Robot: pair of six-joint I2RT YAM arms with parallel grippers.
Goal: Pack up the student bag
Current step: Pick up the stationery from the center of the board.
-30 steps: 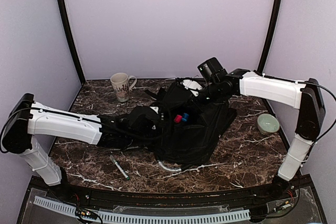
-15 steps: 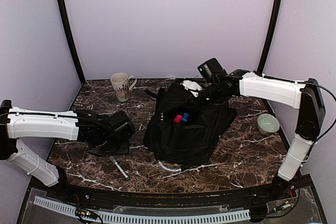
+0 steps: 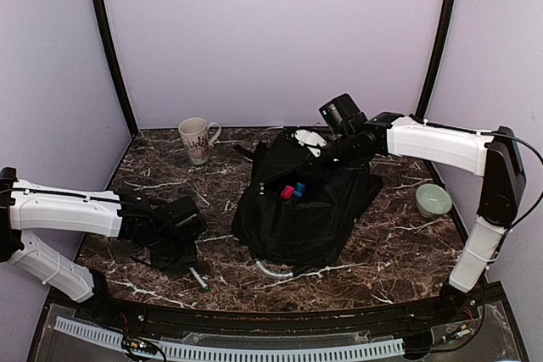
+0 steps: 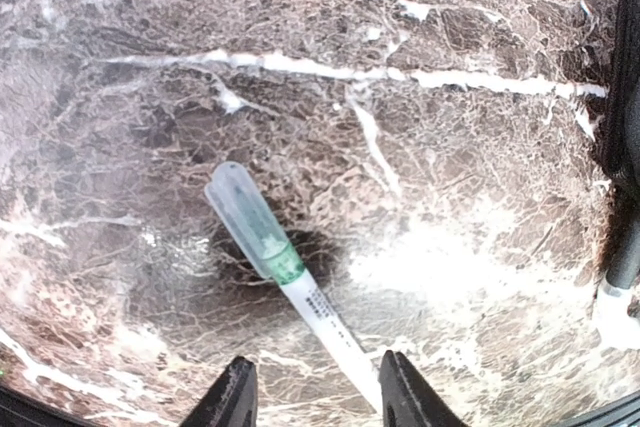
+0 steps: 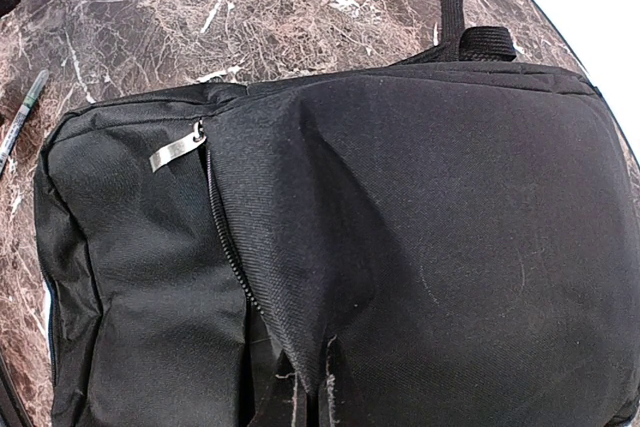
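The student bag (image 3: pixel 305 209) is a big black backpack on the marble table, with a red and a blue thing (image 3: pixel 293 191) showing in its open top. My right gripper (image 3: pixel 327 156) is shut on a fold of the bag's fabric (image 5: pixel 330 347) beside the zipper and holds it up. A pen with a green cap (image 4: pixel 262 239) and white barrel lies on the table left of the bag. My left gripper (image 4: pixel 318 399) hangs open just over it. The barrel's end runs between the fingertips (image 4: pixel 405 392), close to the right one.
A patterned mug (image 3: pixel 197 139) stands at the back left and a pale green bowl (image 3: pixel 433 199) at the right. The bag's grey loop handle (image 3: pixel 271 270) lies at its near edge. The pen (image 5: pixel 20 117) also shows far left in the right wrist view.
My left arm has pulled out of the bag, swung left and come down over the pen, its jaws now wider apart. The right arm has kept its hold.
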